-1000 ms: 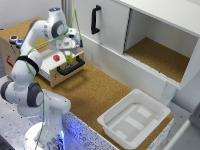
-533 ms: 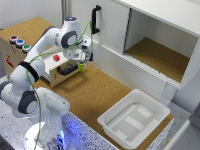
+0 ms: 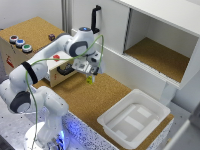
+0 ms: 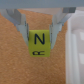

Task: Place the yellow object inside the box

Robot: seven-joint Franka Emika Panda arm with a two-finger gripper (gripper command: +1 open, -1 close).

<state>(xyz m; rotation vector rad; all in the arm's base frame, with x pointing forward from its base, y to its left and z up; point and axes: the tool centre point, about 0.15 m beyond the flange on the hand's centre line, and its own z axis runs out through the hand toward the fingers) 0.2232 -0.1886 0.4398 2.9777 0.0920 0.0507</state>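
A small yellow-green cube [image 3: 90, 79] hangs in the air above the cork floor, pinched between the fingers of my gripper [image 3: 90, 78]. Up close in the wrist view the cube [image 4: 39, 44] shows a black letter N on its face, and my gripper [image 4: 39, 36] is shut on its two sides. The box [image 3: 134, 118], a white shallow tub with a flared rim, sits on the floor toward the exterior view's right and lower than the gripper. A strip of its white rim [image 4: 72, 62] shows in the wrist view beside the cube. The cube is well short of the tub.
A wooden drawer unit [image 3: 30, 40] with coloured buttons on top stands at the exterior view's left, with a small red square [image 3: 56, 57] on its white front. A large white cabinet [image 3: 160, 45] with an open cork-lined compartment and a black handle [image 3: 95, 17] fills the back.
The arm has swung from the drawer unit toward the exterior view's right, carrying the yellow cube out over the cork floor and closer to the white tub.
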